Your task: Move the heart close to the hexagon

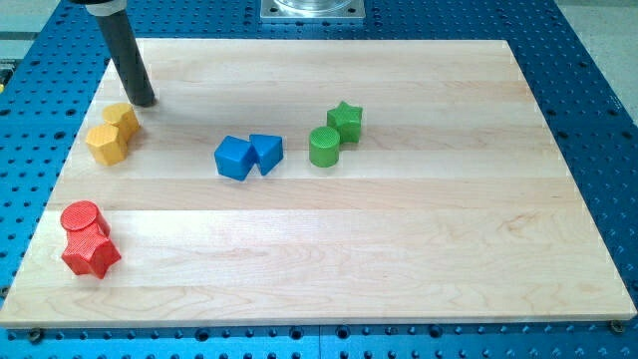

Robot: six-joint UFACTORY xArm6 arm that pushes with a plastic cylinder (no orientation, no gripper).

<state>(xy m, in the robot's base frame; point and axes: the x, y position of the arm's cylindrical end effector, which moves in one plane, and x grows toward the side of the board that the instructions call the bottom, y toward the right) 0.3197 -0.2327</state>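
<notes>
Two yellow blocks sit touching each other near the board's left edge. The upper one [122, 117] looks like the heart. The lower one [106, 144] looks like the hexagon. My dark rod comes down from the view's top left. My tip [143, 102] rests on the board just above and to the right of the upper yellow block, very close to it; I cannot tell if they touch.
A blue cube [234, 158] and a blue triangle [266, 153] touch mid-board. A green cylinder [324, 147] and a green star [346, 122] sit to their right. A red cylinder [83, 218] and a red star [91, 253] are at the lower left, near the wooden board's edge [40, 234].
</notes>
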